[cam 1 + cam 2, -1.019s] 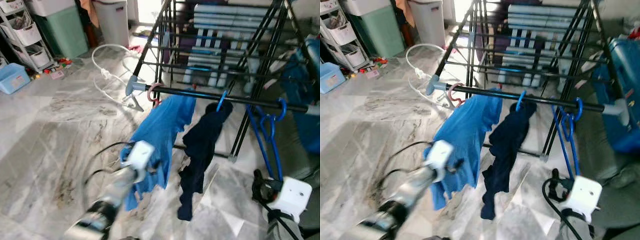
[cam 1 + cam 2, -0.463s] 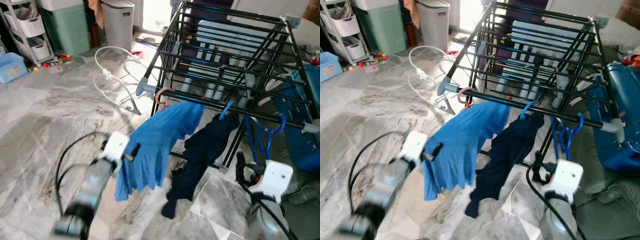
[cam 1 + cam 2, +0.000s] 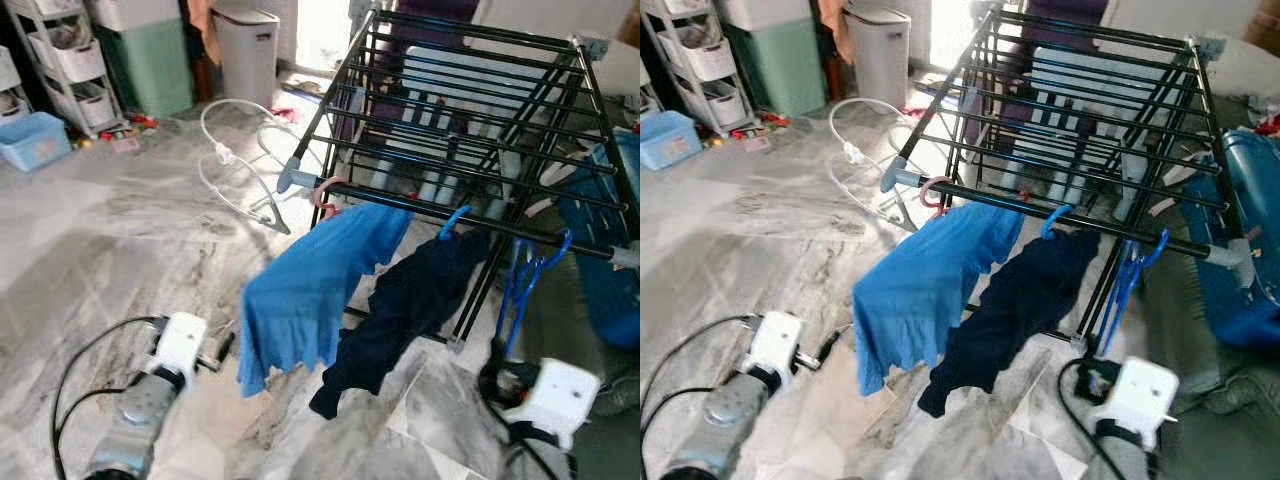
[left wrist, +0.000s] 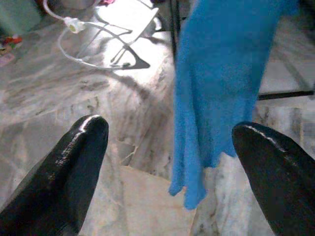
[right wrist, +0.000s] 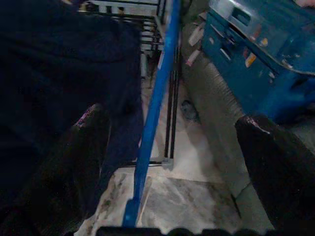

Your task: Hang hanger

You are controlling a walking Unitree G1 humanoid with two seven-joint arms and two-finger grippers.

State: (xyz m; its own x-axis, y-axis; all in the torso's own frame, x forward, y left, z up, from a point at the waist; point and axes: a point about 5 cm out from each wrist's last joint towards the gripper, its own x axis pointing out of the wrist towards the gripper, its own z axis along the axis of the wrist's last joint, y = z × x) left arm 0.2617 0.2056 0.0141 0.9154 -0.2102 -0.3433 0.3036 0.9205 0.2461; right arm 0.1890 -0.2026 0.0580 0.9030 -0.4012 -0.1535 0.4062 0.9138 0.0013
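Three hangers sit on the rack's (image 3: 470, 95) front bar: a bare blue hanger (image 3: 522, 290) at the right end, a dark garment (image 3: 400, 310) beside it, then a blue shirt (image 3: 305, 290). The right gripper (image 5: 170, 162) hangs spread and empty just below the bare hanger; the left gripper (image 4: 170, 147), also spread, faces the shirt.

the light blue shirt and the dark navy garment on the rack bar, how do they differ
The light blue shirt is bright blue; the dark navy garment is almost black. The light blue shirt hangs from a pink hanger hook, the dark navy garment from a blue one. The light blue shirt sits nearer the bar's grey left end cap; the dark navy garment is nearer the empty blue hanger. Both hang off the drying rack's front bar.
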